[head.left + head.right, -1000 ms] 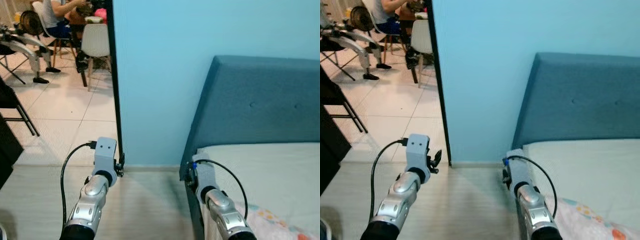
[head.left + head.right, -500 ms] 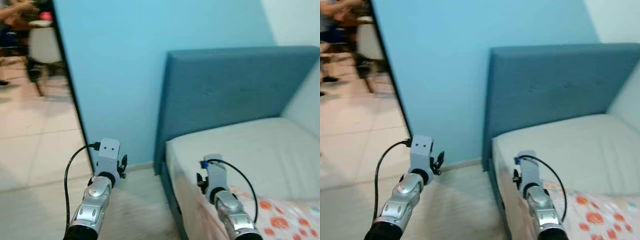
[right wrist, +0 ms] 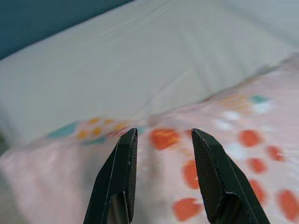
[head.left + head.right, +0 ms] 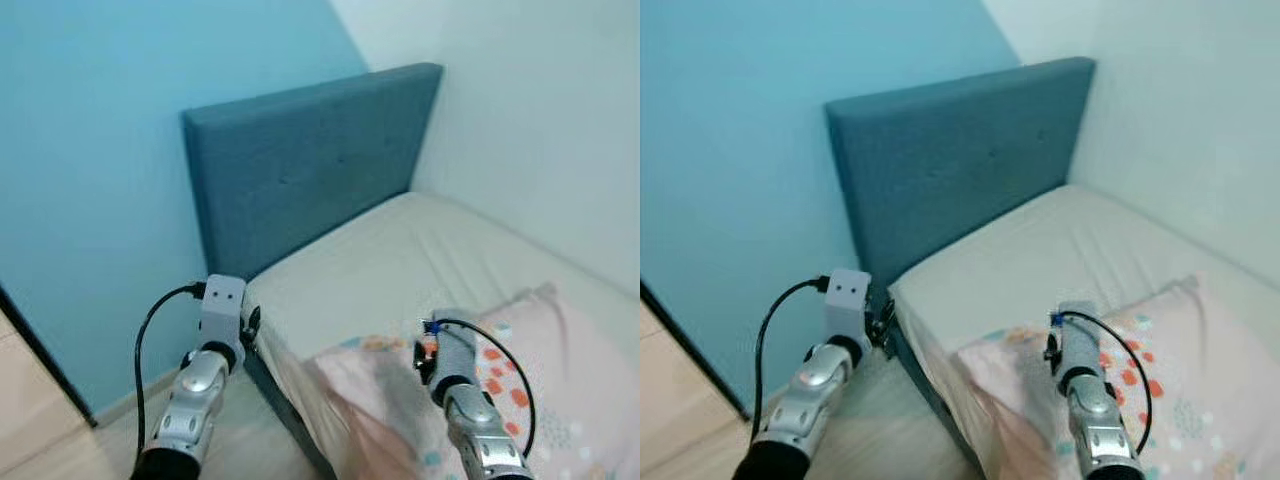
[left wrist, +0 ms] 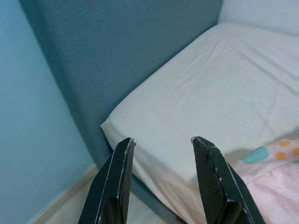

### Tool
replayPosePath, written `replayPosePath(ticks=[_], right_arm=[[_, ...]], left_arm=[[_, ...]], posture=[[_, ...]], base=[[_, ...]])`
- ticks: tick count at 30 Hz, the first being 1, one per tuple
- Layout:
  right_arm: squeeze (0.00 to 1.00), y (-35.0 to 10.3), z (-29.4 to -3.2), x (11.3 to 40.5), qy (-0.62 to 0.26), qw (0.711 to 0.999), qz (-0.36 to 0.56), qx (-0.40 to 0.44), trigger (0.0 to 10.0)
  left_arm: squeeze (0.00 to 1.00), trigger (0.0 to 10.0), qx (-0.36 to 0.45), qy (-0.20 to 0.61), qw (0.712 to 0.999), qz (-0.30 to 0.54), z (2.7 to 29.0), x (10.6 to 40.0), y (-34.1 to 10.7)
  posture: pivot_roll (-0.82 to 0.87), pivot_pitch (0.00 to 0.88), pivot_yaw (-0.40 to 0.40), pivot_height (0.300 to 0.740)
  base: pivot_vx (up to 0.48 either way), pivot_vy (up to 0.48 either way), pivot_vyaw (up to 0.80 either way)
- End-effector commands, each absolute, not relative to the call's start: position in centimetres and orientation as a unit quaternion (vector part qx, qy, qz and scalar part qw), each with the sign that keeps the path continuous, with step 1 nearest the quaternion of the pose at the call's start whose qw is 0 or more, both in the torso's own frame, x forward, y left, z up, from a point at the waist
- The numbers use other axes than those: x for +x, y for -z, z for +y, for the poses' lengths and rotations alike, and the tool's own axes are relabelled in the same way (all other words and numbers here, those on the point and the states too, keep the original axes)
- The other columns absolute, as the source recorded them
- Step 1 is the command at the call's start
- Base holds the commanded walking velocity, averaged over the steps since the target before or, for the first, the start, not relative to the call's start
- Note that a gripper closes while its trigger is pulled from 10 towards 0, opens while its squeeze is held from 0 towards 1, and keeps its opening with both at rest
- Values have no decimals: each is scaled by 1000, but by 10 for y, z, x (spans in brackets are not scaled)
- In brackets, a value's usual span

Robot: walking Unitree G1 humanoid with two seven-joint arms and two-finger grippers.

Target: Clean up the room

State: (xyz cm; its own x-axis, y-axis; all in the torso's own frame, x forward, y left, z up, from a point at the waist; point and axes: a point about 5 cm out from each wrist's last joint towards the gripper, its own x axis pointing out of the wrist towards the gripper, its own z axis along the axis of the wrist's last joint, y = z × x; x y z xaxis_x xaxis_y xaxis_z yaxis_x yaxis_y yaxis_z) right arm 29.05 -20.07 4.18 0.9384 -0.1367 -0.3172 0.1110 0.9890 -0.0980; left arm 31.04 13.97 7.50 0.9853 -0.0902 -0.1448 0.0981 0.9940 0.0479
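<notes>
In the left eye view, a bed [image 4: 400, 260] with a blue headboard [image 4: 300, 160] ran across the centre, a pink spotted blanket [image 4: 540, 370] at lower right.

In the left wrist view, the left gripper [image 5: 163, 142] hung over the mattress corner, jaws apart, empty.

In the right wrist view, the right gripper [image 3: 163, 135] hovered above the blanket, jaws apart, empty.

Light even, soft, bright on my feeds; no glare. Head views slightly smeared, tilted, edges soft. Pale cream bed sheet [image 4: 400, 260] evenly lit; dark teal padded headboard [image 4: 300, 170] holds detail. Right wrist view heavily blurred: pink blanket with orange and teal dots [image 3: 224, 140] smeared. Left wrist view sharper; black fingers [image 5: 114, 186] near lens soft, faint sheen along edges.
</notes>
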Motion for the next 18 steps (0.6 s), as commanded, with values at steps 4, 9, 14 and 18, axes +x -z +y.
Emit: replayPosePath(ticks=[4, 9, 14, 18], right_arm=[[0, -42, -203, 288, 77, 984, 155, -34, 10000], [0, -45, -208, 287, 93, 985, 144, -35, 10000], [0, -43, -210, 284, 102, 983, 145, -35, 10000], [0, -42, -210, 283, 107, 983, 143, -34, 10000]], left_arm=[[0, 10000, 30, 48, 995, 76, 141, 309, -72], [0, 10000, 29, 56, 996, 69, 138, 309, -74], [0, 10000, 24, 62, 996, 62, 135, 310, -76], [0, 10000, 25, 67, 996, 58, 133, 311, -77]], posture=[[-28, 0, -32, 740], [-31, 0, -25, 740], [-34, 0, -22, 740], [-37, 0, -18, 740]], base=[[0, 0, -800], [0, 0, -800], [0, 0, -800], [0, 0, -800]])
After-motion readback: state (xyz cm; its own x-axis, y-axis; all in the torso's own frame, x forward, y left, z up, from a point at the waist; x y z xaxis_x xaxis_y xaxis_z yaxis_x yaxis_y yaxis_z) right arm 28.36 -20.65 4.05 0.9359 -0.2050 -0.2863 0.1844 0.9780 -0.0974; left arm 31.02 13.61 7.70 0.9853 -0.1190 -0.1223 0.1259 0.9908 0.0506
